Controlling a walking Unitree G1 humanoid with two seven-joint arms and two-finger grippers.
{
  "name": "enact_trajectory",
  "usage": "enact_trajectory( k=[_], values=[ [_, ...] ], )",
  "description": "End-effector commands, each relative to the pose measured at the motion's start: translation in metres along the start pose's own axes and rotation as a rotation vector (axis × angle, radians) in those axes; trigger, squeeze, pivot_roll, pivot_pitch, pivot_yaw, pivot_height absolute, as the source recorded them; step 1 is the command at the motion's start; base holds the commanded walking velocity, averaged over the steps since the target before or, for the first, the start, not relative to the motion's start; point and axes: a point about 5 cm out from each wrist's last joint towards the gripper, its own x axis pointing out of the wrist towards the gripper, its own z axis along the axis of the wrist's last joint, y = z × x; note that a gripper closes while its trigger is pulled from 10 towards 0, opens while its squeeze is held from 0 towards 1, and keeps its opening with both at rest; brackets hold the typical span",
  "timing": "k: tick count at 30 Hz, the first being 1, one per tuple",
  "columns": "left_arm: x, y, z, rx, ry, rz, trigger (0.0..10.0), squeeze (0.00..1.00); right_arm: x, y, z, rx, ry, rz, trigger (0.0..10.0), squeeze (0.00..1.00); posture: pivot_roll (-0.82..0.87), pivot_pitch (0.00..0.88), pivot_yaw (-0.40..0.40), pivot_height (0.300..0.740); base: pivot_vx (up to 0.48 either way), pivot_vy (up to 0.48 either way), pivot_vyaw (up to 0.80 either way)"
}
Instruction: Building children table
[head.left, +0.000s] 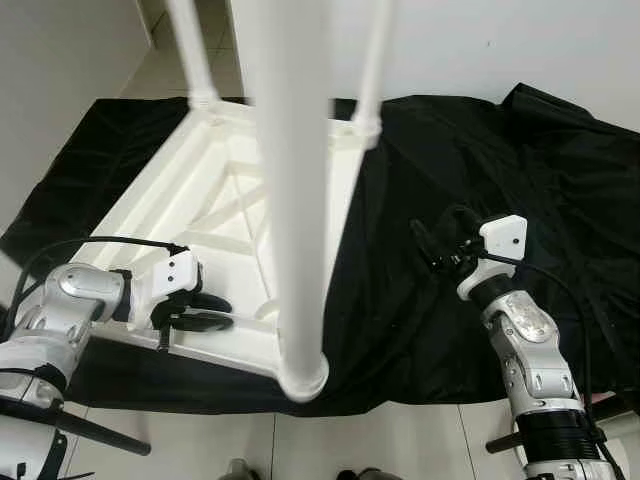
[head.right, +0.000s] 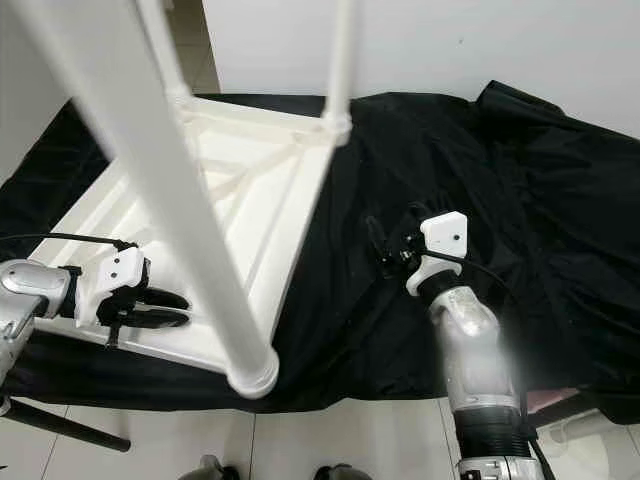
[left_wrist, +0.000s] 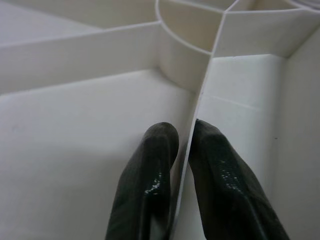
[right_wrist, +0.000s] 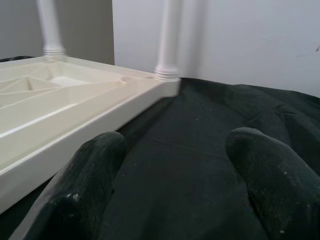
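Note:
A white plastic children's table (head.left: 225, 195) lies upside down on a black cloth (head.left: 470, 150). Three legs stand up from it: a near leg (head.left: 300, 200) close to the camera, and two far legs (head.left: 190, 50) (head.left: 372, 60). My left gripper (head.left: 212, 310) is at the table's near left edge. In the left wrist view its two fingers (left_wrist: 155, 165) are shut on a thin white rib (left_wrist: 202, 95) of the underside. My right gripper (head.left: 440, 232) hovers open just above the cloth, to the right of the table; between its fingers (right_wrist: 95, 170) there is only cloth.
The cloth's front edge runs just past the near leg, with pale tiled floor (head.left: 400, 440) beyond it. A white wall (head.left: 480, 40) stands behind the cloth. A black leg of the stand or work table shows at the lower left.

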Motion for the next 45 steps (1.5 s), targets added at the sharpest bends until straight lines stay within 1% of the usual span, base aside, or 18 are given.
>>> enact_trajectory(
  k=[1,5,6,11,12,13,14,15,16,17,18,20,21,29,36,39,41,45],
  values=[
    [0.001,0.0,-0.013,-0.076,-0.018,0.127,0.0,0.0,-0.002,0.0,-0.001,-0.005,0.012,-0.001,10.0,0.0,-0.02,0.14,0.024,0.74,0.0,0.0,0.0],
    [0.005,0.005,-0.005,-0.072,-0.068,0.174,0.0,0.0,-0.003,-0.001,-0.001,-0.005,0.012,-0.008,10.0,0.0,-0.02,0.143,0.023,0.74,0.0,0.0,0.0],
    [0.008,0.006,-0.001,-0.062,-0.089,0.181,10.0,0.0,-0.004,-0.001,-0.002,-0.003,0.012,-0.011,10.0,0.0,-0.02,0.144,0.025,0.74,0.0,0.0,0.0],
    [0.013,0.007,0.012,-0.058,-0.161,0.17,10.0,0.0,-0.008,0.001,-0.004,-0.012,0.024,-0.016,10.0,0.0,-0.02,0.147,0.027,0.74,0.0,0.0,0.0],
    [0.013,0.007,0.015,-0.062,-0.178,0.169,10.0,0.37,-0.008,0.001,-0.005,-0.028,0.03,-0.017,10.0,0.0,-0.02,0.147,0.027,0.74,0.0,0.0,0.0],
    [0.012,0.007,0.018,-0.065,-0.2,0.167,10.0,1.0,-0.01,0.003,-0.006,-0.008,0.032,0.001,10.0,0.0,-0.02,0.152,0.026,0.74,0.0,0.0,0.0],
    [0.01,0.007,0.021,-0.066,-0.218,0.177,10.0,1.0,-0.012,0.004,-0.006,0.017,0.029,0.027,10.0,0.26,-0.02,0.152,0.026,0.74,0.0,0.0,0.0],
    [0.01,0.007,0.021,-0.066,-0.218,0.177,10.0,1.0,-0.012,0.004,-0.006,0.017,0.029,0.027,10.0,0.26,-0.02,0.152,0.026,0.74,0.0,0.0,0.0],
    [0.007,0.007,0.024,-0.066,-0.242,0.19,10.0,1.0,-0.016,0.005,-0.005,0.057,0.014,0.069,10.0,1.0,-0.02,0.152,0.026,0.74,0.0,0.0,0.0],
    [0.005,0.006,0.026,-0.068,-0.265,0.202,10.0,0.6,-0.018,0.005,-0.004,0.084,0.006,0.089,10.0,1.0,-0.02,0.153,0.028,0.74,0.0,0.0,0.0],
    [0.002,0.006,0.027,-0.071,-0.284,0.222,10.0,0.0,-0.02,0.004,-0.004,0.089,0.005,0.091,10.0,1.0,-0.02,0.153,0.028,0.74,0.0,0.0,0.0],
    [-0.002,0.005,0.028,-0.079,-0.306,0.241,10.0,0.0,-0.022,0.002,-0.004,0.087,0.015,0.087,10.0,1.0,-0.02,0.154,0.028,0.74,0.0,0.0,0.0],
    [-0.005,0.003,0.029,-0.091,-0.324,0.247,10.0,0.0,-0.024,0.003,-0.003,0.091,0.014,0.108,10.0,0.03,-0.02,0.155,0.029,0.74,0.0,0.0,0.0],
    [-0.014,-0.01,0.03,-0.115,-0.367,0.264,10.0,0.0,-0.033,0.006,0.0,0.116,0.033,0.196,10.0,0.0,-0.02,0.158,0.027,0.74,0.0,0.0,0.0],
    [-0.022,-0.051,0.033,-0.165,-0.392,0.218,10.0,0.0,-0.064,0.021,0.008,0.203,0.126,0.579,10.0,0.0,-0.01,0.142,0.012,0.74,0.0,0.0,0.0],
    [-0.02,-0.058,0.036,-0.166,-0.393,0.21,10.0,0.0,-0.066,0.022,0.01,0.21,0.138,0.652,10.0,0.0,0.0,0.139,0.007,0.74,0.0,0.0,0.0],
    [-0.019,-0.068,0.041,-0.154,-0.383,0.209,10.0,0.0,-0.072,0.027,0.014,0.207,0.166,0.809,10.0,0.0,0.01,0.139,0.0,0.74,0.0,0.0,0.0],
    [-0.02,-0.073,0.043,-0.168,-0.372,0.22,10.0,0.0,-0.075,0.033,0.019,0.212,0.175,0.925,10.0,0.0,0.02,0.143,-0.008,0.74,0.0,0.0,0.0]
  ],
)
